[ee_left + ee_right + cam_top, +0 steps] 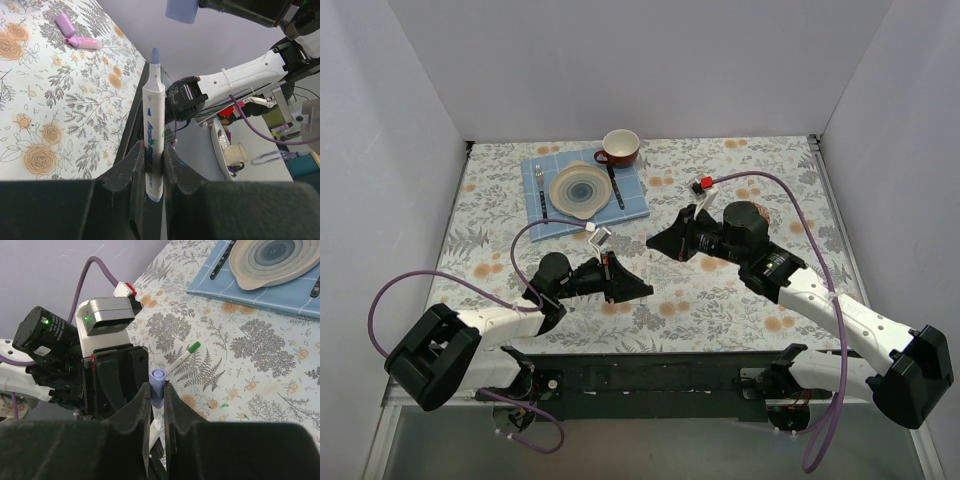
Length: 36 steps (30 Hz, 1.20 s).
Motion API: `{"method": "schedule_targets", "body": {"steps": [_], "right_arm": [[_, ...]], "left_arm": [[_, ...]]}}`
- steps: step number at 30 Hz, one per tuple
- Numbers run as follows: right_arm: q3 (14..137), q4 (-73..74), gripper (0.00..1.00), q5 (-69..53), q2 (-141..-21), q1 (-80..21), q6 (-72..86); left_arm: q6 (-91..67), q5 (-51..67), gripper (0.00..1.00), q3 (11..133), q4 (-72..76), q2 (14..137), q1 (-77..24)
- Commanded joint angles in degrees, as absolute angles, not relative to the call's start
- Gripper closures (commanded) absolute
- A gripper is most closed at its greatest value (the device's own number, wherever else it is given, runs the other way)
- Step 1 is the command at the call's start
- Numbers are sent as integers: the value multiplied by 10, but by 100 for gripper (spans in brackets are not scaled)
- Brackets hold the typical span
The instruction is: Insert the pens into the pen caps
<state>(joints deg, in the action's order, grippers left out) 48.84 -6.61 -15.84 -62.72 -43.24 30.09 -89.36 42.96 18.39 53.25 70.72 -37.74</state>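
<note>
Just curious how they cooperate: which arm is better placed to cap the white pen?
Right, probably: its fingers pinch the lilac cap just beyond the tip of the white pen, held firm by the left fingers. A short push should do.

- The white pen (154, 145) carried blue lettering printed lengthwise along its barrel; the first letter looked like an "A", and the rest was too blurred to read.
- A small blue triangle mark stood on the same barrel, just above the lettering, toward the tip.
</note>
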Motion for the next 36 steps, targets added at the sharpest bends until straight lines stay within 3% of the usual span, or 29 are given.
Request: {"method": "schedule_targets", "body": {"steps": [1, 36], "right_arm": [[477, -110, 99, -167, -616, -433, 309], [364, -219, 99, -225, -576, -447, 385]], "left_arm": [[-889, 436, 100, 196, 551, 696, -380], [-869, 390, 100, 192, 587, 674, -380]]}}
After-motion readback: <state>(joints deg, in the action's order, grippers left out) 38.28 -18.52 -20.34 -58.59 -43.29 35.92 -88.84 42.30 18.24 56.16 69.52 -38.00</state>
